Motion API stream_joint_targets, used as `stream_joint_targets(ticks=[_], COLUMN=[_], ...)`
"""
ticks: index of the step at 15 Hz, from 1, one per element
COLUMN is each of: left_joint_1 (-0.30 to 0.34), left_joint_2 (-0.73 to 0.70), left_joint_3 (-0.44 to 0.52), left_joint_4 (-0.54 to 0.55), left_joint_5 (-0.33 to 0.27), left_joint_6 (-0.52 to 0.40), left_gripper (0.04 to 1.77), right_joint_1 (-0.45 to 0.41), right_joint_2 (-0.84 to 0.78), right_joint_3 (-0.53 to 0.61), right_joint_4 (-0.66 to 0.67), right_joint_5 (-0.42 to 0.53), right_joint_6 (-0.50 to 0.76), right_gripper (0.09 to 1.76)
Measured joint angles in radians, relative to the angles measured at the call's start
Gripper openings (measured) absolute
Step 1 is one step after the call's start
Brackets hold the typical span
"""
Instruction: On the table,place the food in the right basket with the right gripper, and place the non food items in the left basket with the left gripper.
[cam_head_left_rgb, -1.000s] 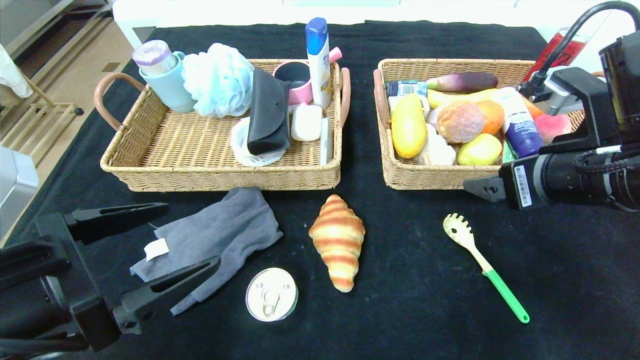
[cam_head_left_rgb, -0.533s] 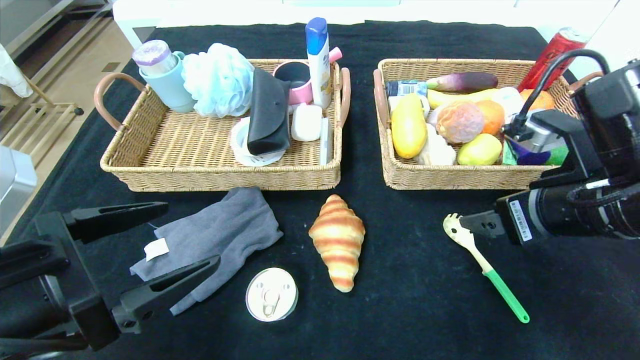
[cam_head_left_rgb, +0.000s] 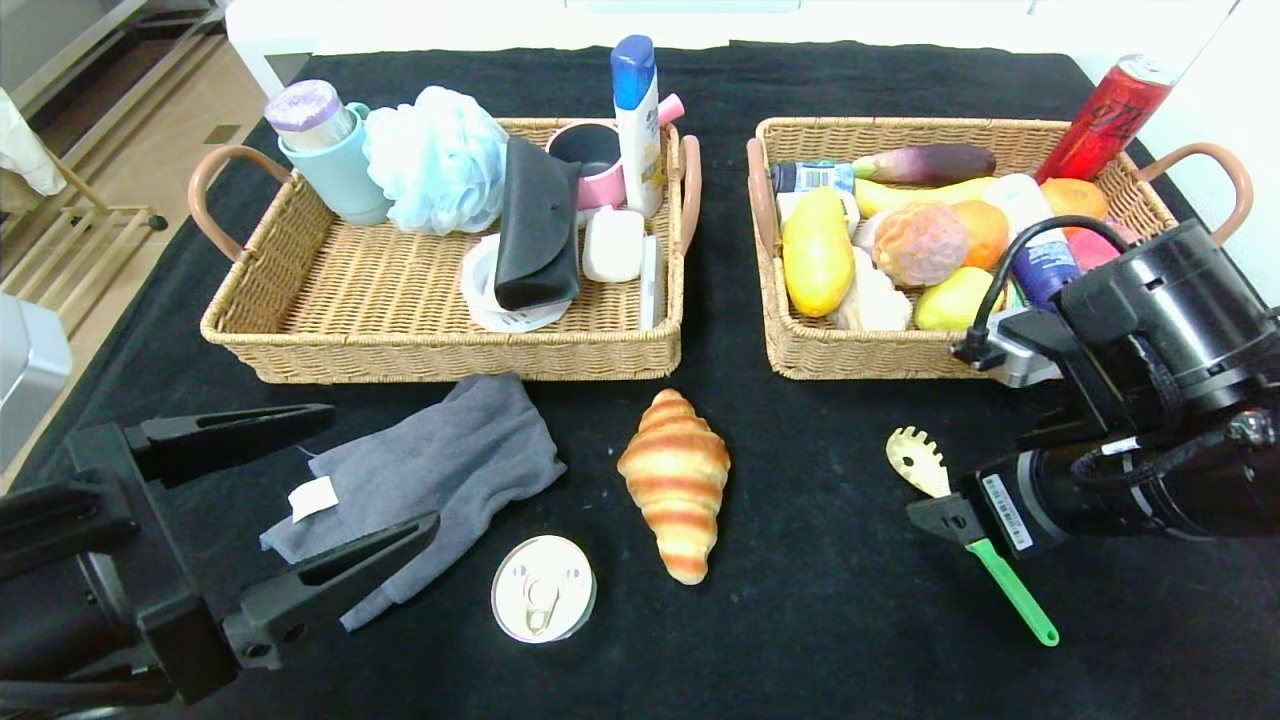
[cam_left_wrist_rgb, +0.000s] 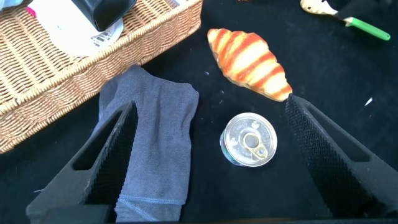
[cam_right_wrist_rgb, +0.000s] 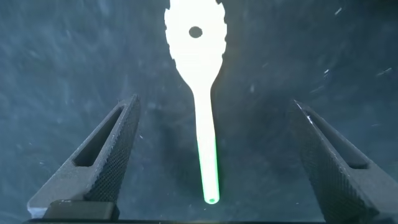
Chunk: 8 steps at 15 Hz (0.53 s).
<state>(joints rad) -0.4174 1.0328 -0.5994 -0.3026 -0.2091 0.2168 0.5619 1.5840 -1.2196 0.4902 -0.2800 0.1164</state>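
Observation:
A striped croissant (cam_head_left_rgb: 675, 483) lies on the black cloth in front of the gap between the baskets. A grey cloth (cam_head_left_rgb: 430, 480) and a flat tin can (cam_head_left_rgb: 543, 588) lie to its left. A cream pasta spoon with a green handle (cam_head_left_rgb: 1015, 595) lies at the front right. My right gripper (cam_right_wrist_rgb: 214, 102) is open and hovers over the spoon (cam_right_wrist_rgb: 202, 112), its fingers on either side of the handle and apart from it. My left gripper (cam_head_left_rgb: 380, 470) is open and empty above the grey cloth (cam_left_wrist_rgb: 152, 137) and the can (cam_left_wrist_rgb: 250, 140).
The left wicker basket (cam_head_left_rgb: 450, 355) holds a cup, a bath puff, a black case, a mug, a bottle and soap. The right wicker basket (cam_head_left_rgb: 860, 355) holds fruit, vegetables and a bottle. A red can (cam_head_left_rgb: 1110, 110) stands in its back right corner.
My right arm has swung from over the right basket toward the table's front and now hangs over the pasta spoon. The left arm and the objects have not moved.

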Motion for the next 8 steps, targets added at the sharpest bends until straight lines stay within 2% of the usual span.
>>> stream_joint_targets(ticks=[8], left_joint_1=[0.0], left_joint_2=[-0.002], left_joint_3=[0.001], left_joint_4=[-0.001], left_joint_5=[0.0], left_joint_6=[0.001], left_gripper=[1.72], right_joint_1=[0.008], right_joint_2=[0.048], right_joint_3=[0.016], right_joint_4=[-0.006], right_joint_5=[-0.002], right_joint_6=[0.009], right_gripper=[1.7])
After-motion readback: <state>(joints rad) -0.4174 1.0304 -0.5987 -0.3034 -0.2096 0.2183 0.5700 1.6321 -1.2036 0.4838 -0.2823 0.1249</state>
